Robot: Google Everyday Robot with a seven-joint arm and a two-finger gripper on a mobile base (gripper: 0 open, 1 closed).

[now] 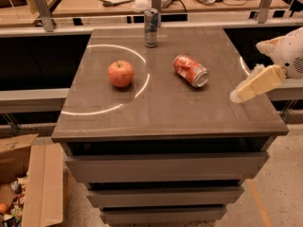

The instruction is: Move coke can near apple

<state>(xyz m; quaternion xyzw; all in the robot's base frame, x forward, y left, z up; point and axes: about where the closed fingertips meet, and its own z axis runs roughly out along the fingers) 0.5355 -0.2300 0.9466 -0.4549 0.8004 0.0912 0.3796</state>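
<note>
Gripper [242, 92]: stationed over the right edge of the table [165, 117], empty, with nothing in contact. Jaw state: fully open.

Can [191, 70]: lying on its side on the tabletop, near the gripper on its picture-left and slightly farther back, not touching it. One silver end faces the gripper's side and the camera. The body runs diagonally away toward the far left. The red wall shows a slight dent.

Apple [120, 73]: upright, stem up, well apart from the can and on its far side from the gripper. Bare tabletop lies between the two.

Slim can [151, 27]: standing at the back edge, farther from the gripper than either task item and off the direct line between them.

Handling assessment: the can looks light and thin-walled. The dent suggests it yields readily, so a hard squeeze would likely crush it further. The painted aluminium is smooth and probably slippery, and on its side the can is free to roll if nudged.

Recommended hold: across the middle of the cylinder, with the jaws either side of the round wall, square to the long axis and clear of the dent. Moderate closing force should do. A hold on the ends would be less secure.

Risk: a glancing touch could roll the can toward the table's edge.
</note>
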